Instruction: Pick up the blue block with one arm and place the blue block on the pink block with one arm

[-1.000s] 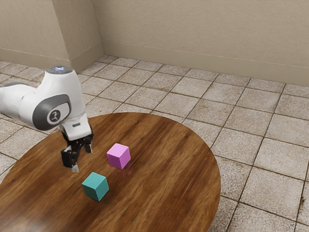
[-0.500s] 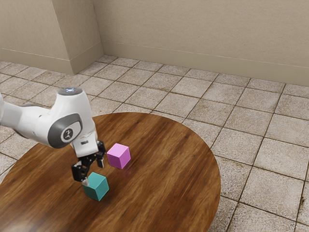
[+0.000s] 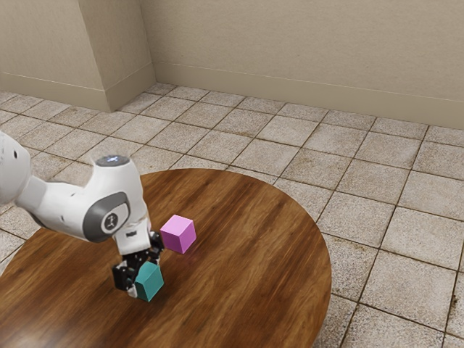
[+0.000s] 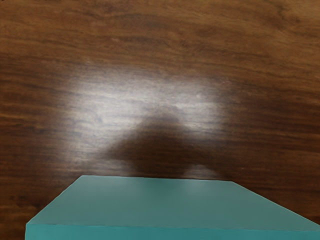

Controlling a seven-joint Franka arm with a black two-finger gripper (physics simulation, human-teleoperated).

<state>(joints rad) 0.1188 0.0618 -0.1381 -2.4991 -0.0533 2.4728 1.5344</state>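
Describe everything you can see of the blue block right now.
The blue block is a small teal-blue cube, plain and matte, with smooth faces, sharp edges and no marks. It appears to rest on the wooden table, with one corner turned toward the exterior camera. The gripper is down around it and covers part of its side at the exterior view's left. In the wrist view its flat top lies just under the hand. The pink block stands apart from it.

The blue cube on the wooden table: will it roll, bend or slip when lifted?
The small blue cube is probably rigid: its edges look straight. It sits flat on the round wooden table, so rolling seems unlikely. Its smooth faces might slip in a weak grip.
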